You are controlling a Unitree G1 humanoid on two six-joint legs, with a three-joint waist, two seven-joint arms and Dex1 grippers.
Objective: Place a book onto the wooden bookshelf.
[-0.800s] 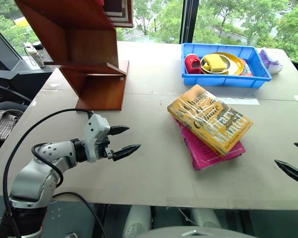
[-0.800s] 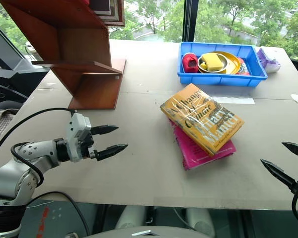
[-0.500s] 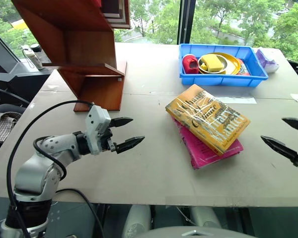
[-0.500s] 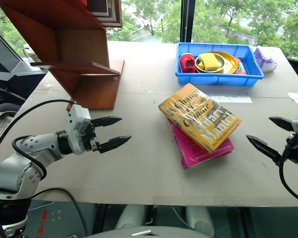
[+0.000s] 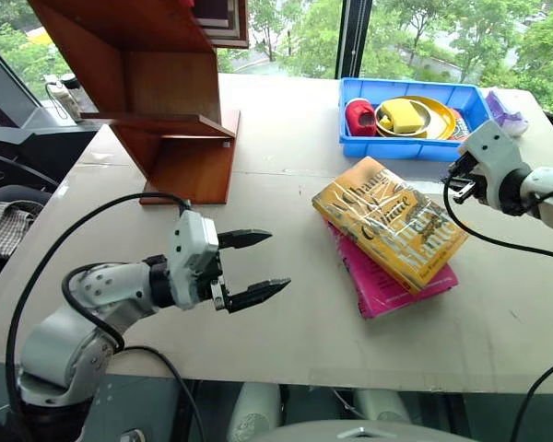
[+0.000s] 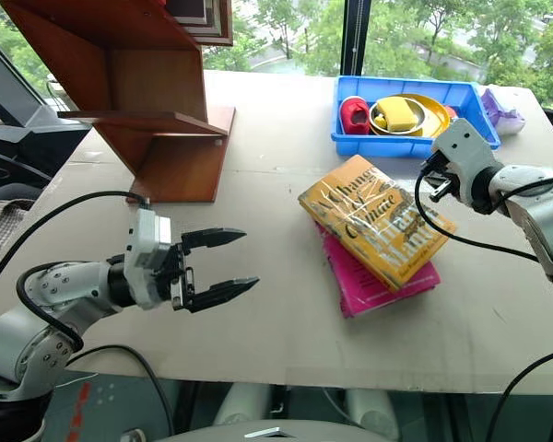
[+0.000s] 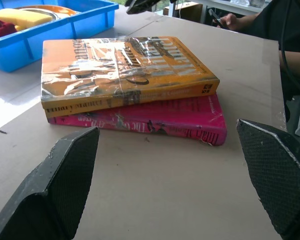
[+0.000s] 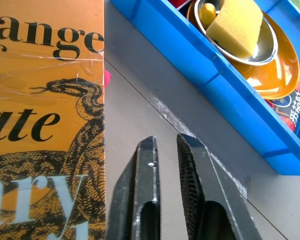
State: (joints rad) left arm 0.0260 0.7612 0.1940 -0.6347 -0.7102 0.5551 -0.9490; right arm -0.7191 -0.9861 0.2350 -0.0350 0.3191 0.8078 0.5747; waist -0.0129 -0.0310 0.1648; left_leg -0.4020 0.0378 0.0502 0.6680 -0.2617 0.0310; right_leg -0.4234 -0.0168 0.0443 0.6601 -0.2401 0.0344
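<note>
since the earlier frame the right gripper [image 6: 435,177] has swung in from the desk's [image 5: 286,341] right edge to the book's [image 5: 389,222] far right edge, fingers nearly together, while the left gripper [image 5: 251,267] edged nearer, jaws apart. the book lies flat on the pink book [image 5: 387,281] mid-desk, long axis diagonal from near-right toward the wooden bookshelf [image 5: 157,92]. nearly closed fingers could shove it off the pink book rather than grip it.
</note>
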